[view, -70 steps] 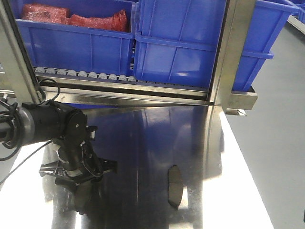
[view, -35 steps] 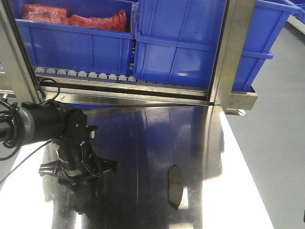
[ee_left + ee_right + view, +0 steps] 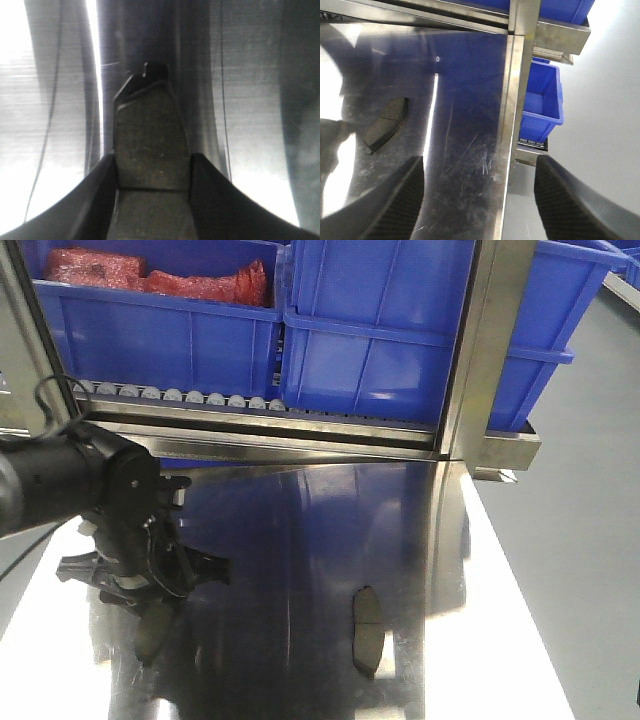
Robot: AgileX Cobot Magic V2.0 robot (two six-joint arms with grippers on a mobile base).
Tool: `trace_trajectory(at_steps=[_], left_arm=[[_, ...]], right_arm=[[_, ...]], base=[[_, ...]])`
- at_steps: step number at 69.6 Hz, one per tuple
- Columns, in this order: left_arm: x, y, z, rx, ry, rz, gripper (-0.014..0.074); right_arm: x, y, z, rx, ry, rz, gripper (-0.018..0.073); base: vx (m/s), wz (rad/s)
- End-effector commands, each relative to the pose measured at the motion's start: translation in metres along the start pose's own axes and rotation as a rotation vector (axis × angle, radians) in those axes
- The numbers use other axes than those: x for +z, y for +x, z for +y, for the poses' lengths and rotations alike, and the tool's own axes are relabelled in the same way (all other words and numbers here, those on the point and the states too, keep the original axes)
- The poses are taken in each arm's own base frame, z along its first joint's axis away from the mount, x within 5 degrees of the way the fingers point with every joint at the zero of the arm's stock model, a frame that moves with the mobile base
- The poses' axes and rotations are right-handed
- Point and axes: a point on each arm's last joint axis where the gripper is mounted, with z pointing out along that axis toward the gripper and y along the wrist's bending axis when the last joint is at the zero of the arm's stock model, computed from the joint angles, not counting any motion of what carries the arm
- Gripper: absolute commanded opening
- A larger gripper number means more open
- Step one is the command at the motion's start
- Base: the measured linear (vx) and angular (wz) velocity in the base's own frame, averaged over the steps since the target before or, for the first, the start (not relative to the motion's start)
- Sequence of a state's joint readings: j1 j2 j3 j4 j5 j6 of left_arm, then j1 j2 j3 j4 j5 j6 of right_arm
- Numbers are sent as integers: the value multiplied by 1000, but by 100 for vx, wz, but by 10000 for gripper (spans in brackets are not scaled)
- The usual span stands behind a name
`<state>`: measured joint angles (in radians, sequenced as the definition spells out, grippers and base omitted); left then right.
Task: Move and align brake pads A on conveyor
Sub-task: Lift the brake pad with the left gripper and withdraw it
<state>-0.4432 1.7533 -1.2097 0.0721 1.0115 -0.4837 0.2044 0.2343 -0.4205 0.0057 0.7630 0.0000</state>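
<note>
A shiny steel table (image 3: 300, 540) stood in front of a roller rack (image 3: 180, 397) loaded with blue bins (image 3: 370, 330), one of which held red packets (image 3: 160, 275). At the table's left side, the left gripper (image 3: 152, 160) pointed down at the steel, its jaws closed narrowly on the sides of a dark-grey brake pad (image 3: 150, 140), which stuck out beyond the fingertips. Whether the pad's far end touched the steel could not be told. A second brake pad (image 3: 367, 630) lay flat on the table, well to the right, some way in from the table's right edge. The right gripper (image 3: 480, 170) hung above that edge with its jaws spread wide and nothing between them.
</note>
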Motion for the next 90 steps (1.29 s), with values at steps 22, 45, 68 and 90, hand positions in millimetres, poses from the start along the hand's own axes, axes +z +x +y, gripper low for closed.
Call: trace_trajectory(at_steps=[22, 45, 68, 90], left_arm=[[-100, 21, 23, 32, 39, -296, -6], [-147, 62, 52, 37, 46, -476, -6], [-149, 136, 91, 48, 83, -650, -6], [-143, 205, 124, 27, 156, -826, -6]], right_arm=[[-4, -13, 0, -3, 7, -85, 449], [-4, -13, 0, -3, 7, -85, 449], [-4, -13, 0, -3, 7, -85, 449], [-4, -13, 0, -3, 7, -85, 449]], base=[[0, 0], [0, 0], [0, 0], [0, 0]])
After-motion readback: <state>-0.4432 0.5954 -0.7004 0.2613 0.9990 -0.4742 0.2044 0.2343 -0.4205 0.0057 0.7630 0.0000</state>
